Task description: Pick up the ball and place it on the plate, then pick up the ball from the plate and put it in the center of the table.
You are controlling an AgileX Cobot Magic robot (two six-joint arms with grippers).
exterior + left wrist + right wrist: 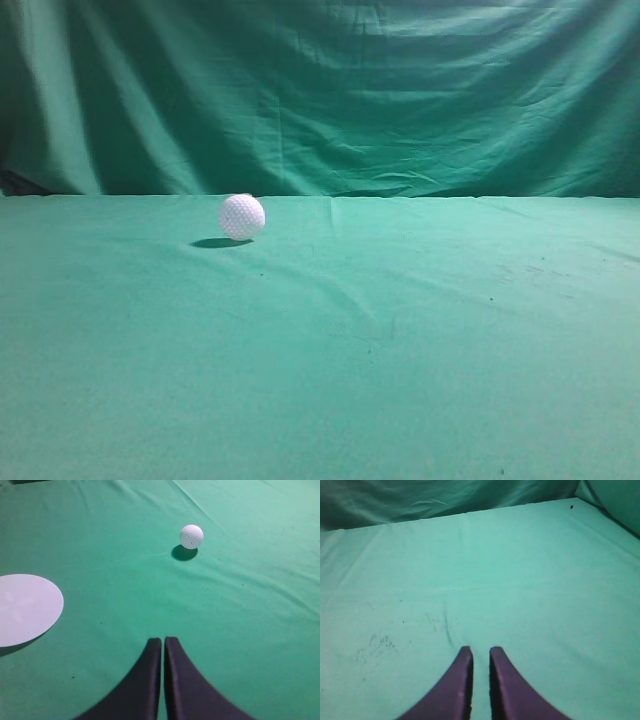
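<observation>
A dimpled white golf ball (242, 217) rests alone on the green-clothed table (400, 360), left of centre in the exterior view and toward the far edge, where the cloth meets a draped green backdrop curtain (330, 90); a small dark shadow lies just to the ball's left. Neither arm appears in that view. From the left wrist camera, the ball (191, 536) sits well ahead of the left gripper (163, 642), slightly to its right, nothing touching it. The dark fingers (150, 670) of that gripper are close together at the tips, a narrow gap between them, holding nothing, above bare cloth. A flat white round plate (25, 607) lies on the table at the left edge of the same view, well apart from both ball and gripper, partly cut off by the frame. In the right wrist view, the right gripper (481, 652) hangs over wrinkled, faintly marked cloth with its fingers drawn near each other, a narrow gap between the tips, nothing between them.
</observation>
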